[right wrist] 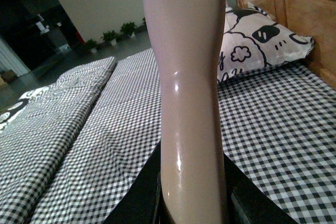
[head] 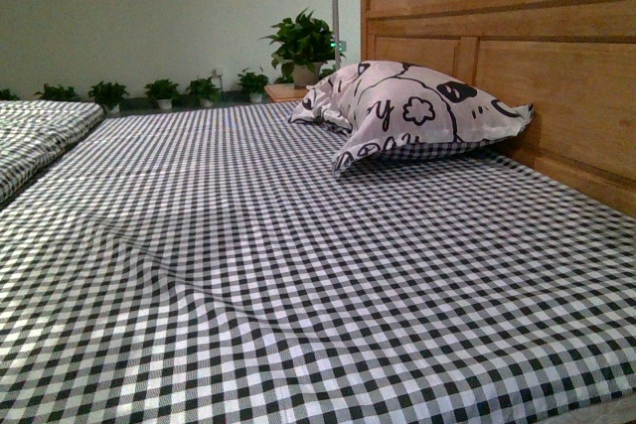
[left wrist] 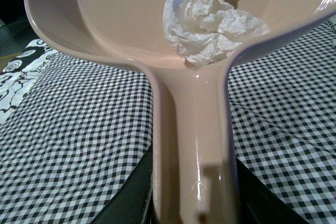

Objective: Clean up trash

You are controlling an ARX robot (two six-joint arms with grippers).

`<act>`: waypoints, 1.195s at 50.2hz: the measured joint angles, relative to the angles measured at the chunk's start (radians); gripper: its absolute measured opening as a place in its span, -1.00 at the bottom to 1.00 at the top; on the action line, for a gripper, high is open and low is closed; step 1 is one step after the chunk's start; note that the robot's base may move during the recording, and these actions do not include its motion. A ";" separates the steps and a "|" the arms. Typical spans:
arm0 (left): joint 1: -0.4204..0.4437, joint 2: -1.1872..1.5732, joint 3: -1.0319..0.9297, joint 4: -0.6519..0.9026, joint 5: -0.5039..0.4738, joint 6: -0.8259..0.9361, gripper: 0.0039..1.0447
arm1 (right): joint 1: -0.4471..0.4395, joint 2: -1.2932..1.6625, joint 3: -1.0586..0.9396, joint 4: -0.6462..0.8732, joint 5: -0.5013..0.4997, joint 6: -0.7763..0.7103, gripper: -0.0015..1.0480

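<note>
In the left wrist view my left gripper is shut on the handle of the pale pink dustpan, held above the checked bed sheet. The trash, a crumpled white paper wad, lies inside the pan near where the handle joins. In the right wrist view my right gripper is shut on the pink handle of the brush; its bristles are out of view. Neither gripper, dustpan, brush nor trash shows in the front view.
A black-and-white checked sheet covers the bed. A printed pillow leans on the wooden headboard at the right. Potted plants stand beyond the bed. A second checked bed lies at the left.
</note>
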 joint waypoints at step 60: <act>0.009 0.000 -0.002 0.000 0.030 -0.024 -0.51 | 0.013 -0.005 -0.009 -0.016 0.024 -0.017 -0.62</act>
